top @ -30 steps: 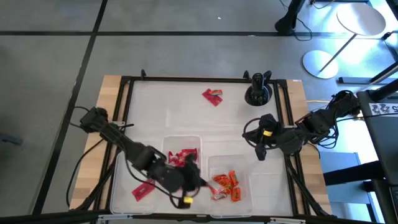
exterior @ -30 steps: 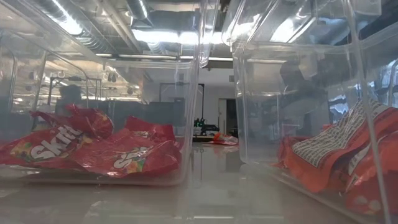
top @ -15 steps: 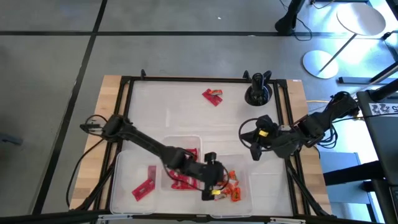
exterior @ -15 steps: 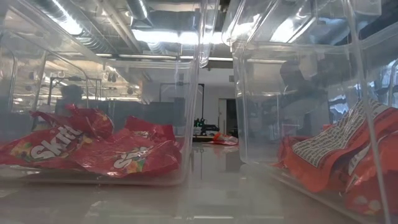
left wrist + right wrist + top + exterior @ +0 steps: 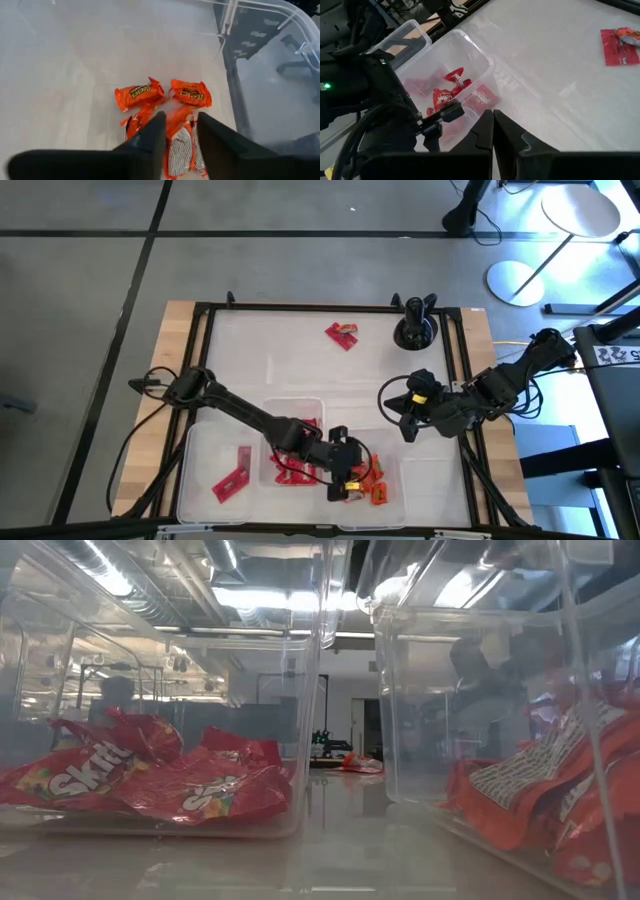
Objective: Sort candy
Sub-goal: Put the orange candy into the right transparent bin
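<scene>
My left gripper [image 5: 350, 478] reaches into the right clear bin [image 5: 392, 438] and is opening above an orange packet [image 5: 176, 116]. More orange packets [image 5: 139, 93] lie on that bin's floor [image 5: 530, 795]. Red Skittles packets [image 5: 297, 455] [image 5: 150, 780] lie in the middle bin, and flat red bars [image 5: 232, 482] in the left bin. Two red pieces [image 5: 342, 335] [image 5: 620, 47] rest on the far part of the table. My right gripper [image 5: 404, 420] [image 5: 493, 119] is shut and hovers over bare table to the right of the bins. My left gripper holds nothing between its two fingers [image 5: 156, 131], coming from above and pointing down into the right bin.
Three clear bins stand side by side along the table's near edge. A black stand [image 5: 415, 328] sits at the far right corner inside the black frame [image 5: 300, 307]. Bare table lies between the bins and the far red pieces.
My left gripper has swung from the near edge by the middle bin toward the table's right and now sits over the orange packets in the right bin. My right gripper has drifted a little toward the table's left.
</scene>
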`<state>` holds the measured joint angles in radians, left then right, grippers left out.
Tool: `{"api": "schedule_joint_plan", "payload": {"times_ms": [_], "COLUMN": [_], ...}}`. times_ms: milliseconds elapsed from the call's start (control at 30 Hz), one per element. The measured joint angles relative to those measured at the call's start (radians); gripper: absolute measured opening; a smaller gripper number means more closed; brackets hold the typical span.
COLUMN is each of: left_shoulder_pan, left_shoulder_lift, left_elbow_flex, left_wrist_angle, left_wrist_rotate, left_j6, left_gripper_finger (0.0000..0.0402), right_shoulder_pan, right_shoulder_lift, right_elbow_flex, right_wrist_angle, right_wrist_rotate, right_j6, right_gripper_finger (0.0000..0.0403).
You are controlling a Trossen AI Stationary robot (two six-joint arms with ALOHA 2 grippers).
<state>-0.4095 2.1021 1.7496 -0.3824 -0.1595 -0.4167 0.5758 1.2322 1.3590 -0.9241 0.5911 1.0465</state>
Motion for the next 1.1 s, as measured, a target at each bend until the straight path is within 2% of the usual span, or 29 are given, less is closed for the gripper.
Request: {"api": "schedule_joint_plan", "payload": {"times_ms": [167,333,600,800,1100], "left_shoulder_pan": [0.000,-0.003,-0.006,-0.009,0.047], "left_shoulder_lift": [0.000,-0.030,-0.188,-0.325,-0.479], "left_elbow_flex": [0.000,-0.003,-0.002,-0.002,-0.001], "left_wrist_angle": [-0.002,-0.006,-0.005,-0.026,-0.213], "left_wrist_rotate": [0.001,0.006,0.003,-0.010,-0.143], "left_j6": [-0.003,-0.005,-0.007,0.062,0.064], "left_gripper_finger": [0.0159,0.0185,0.0188,0.0188,0.0170], "right_shoulder_pan": [0.000,0.000,0.001,0.000,-0.033], "right_shoulder_lift": [0.000,0.000,0.000,0.000,-0.004], "right_elbow_flex": [0.000,0.000,0.000,0.000,0.000], "right_wrist_angle": [0.000,-0.001,0.000,-0.001,0.000], "right_wrist_rotate": [0.000,0.000,0.000,0.003,-0.022], "right_j6": [-0.003,-0.003,-0.007,-0.035,-0.238], "right_gripper_finger": [0.0007,0.0007,0.0007,0.0007,0.0007]}}
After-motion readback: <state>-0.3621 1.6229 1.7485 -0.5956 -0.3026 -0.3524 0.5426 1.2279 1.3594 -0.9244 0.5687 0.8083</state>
